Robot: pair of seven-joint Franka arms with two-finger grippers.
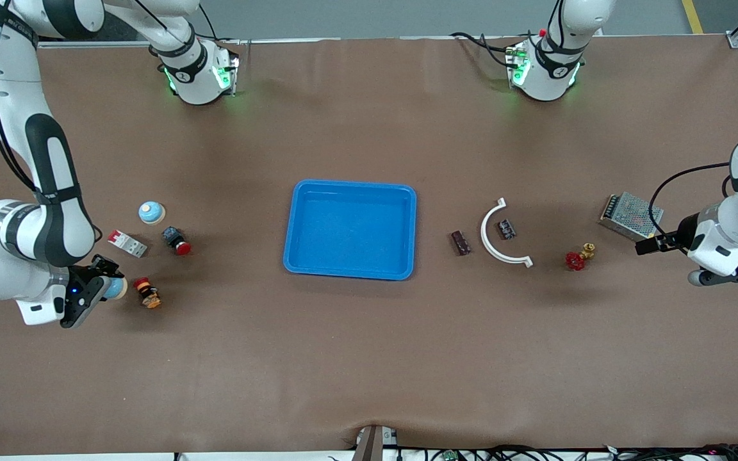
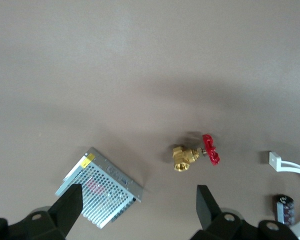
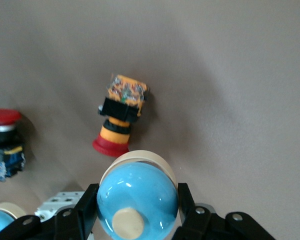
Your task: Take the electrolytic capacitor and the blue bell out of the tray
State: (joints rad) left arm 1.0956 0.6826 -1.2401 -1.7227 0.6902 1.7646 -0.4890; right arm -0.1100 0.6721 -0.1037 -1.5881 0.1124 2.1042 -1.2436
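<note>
My right gripper [image 1: 107,282] is shut on a blue bell [image 1: 116,288] with a cream button, just above the table at the right arm's end. In the right wrist view the bell [image 3: 137,197] fills the space between the fingers [image 3: 88,200]. A second blue bell [image 1: 151,212] stands farther from the front camera. Two dark capacitors lie toward the left arm's end: one [image 1: 460,242] beside the tray, one [image 1: 507,228] inside a white arc, also seen as the capacitor [image 2: 286,210]. My left gripper [image 1: 649,245] hangs open and empty beside a metal power supply [image 2: 100,187].
A blue tray [image 1: 292,256] sits mid-table. A white arc [image 1: 488,240], a brass valve with a red wheel [image 1: 577,258] and the power supply [image 1: 630,214] lie at the left arm's end. A red push button [image 1: 177,240], an orange button [image 1: 147,292] and a white breaker [image 1: 127,243] surround the right gripper.
</note>
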